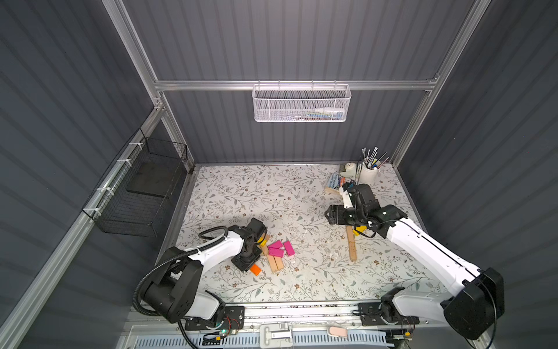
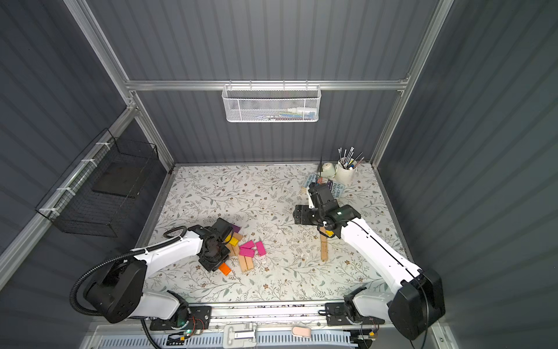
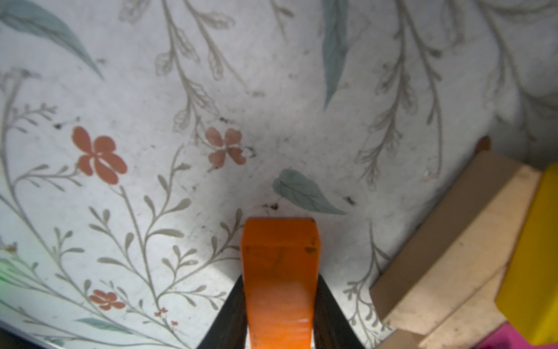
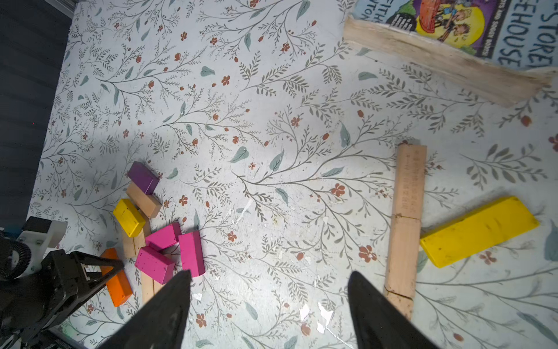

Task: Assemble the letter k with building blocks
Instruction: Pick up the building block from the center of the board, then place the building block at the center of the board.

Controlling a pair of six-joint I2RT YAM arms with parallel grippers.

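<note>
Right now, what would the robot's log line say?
left tool: shut on orange block | right tool: open, empty | K: tan bars in line, flat yellow block beside

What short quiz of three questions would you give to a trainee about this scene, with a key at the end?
1. True or false: the left gripper is closed on the orange block.
2. How many magenta blocks are in view? A) two B) three C) five
3. Fill the gap: the lone painted block beside the line of tan blocks is ____.
Key: 1 true; 2 B; 3 yellow.
</note>
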